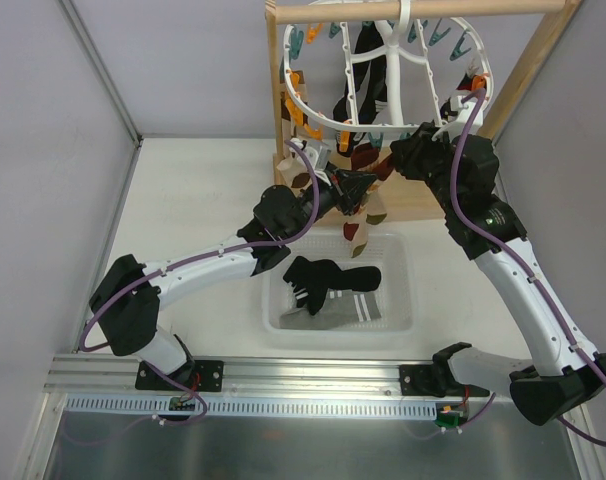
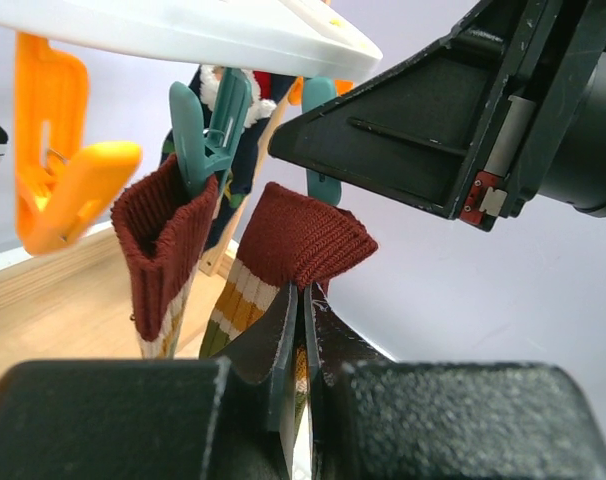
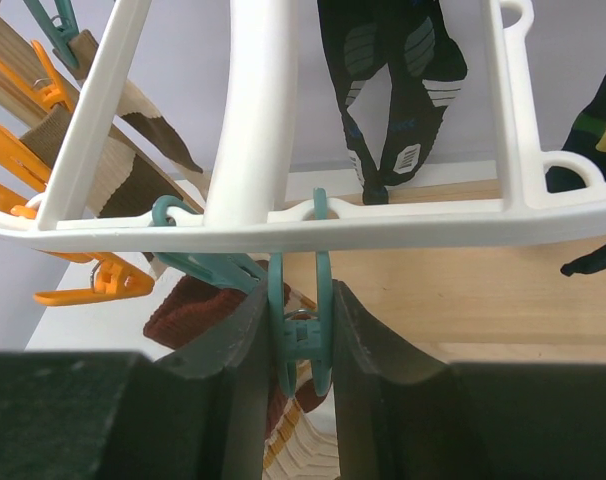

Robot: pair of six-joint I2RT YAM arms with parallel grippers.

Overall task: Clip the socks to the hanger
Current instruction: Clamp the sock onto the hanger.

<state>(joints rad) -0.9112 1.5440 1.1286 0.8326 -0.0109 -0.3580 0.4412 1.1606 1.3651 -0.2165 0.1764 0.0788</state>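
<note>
From above, the clipping step is being played out right under the near rim of the hanger (image 1: 321, 118). The left gripper (image 1: 353, 190) is being held just below that rim with something dark pinched in it. The right gripper (image 1: 401, 150) is being pressed in beside it, also under the rim. Well below the hanger, spare socks (image 1: 323, 280) are being left waiting in the white basket (image 1: 401, 300).

Left wrist view: the left gripper's fingers are being pressed together on the folded cuff of a dark red sock (image 2: 308, 240), which is being offered up just beneath the hanger. A matching striped sock (image 2: 158, 235) is already being gripped by a teal peg (image 2: 208, 130) hanging from the hanger's rim, next to an orange peg (image 2: 58, 170).

Right wrist view: a teal clothespin (image 3: 301, 320) dangling from the hanger's rim is being pinched between the right gripper's fingers, which are clamped on it rather than spread. Whether the pin's mouth is being forced open cannot be told. The dark red cuff is being shown below the rim and apparently not yet inside the pin.

So the step in hand is judged to be feeding this sock into its pin. The next move is calling for the cuff to be lifted straight up into the pin's mouth while the pin is being squeezed, and for the pin to be let go first, so the sock is being bitten before the left grip is loosened.
</note>
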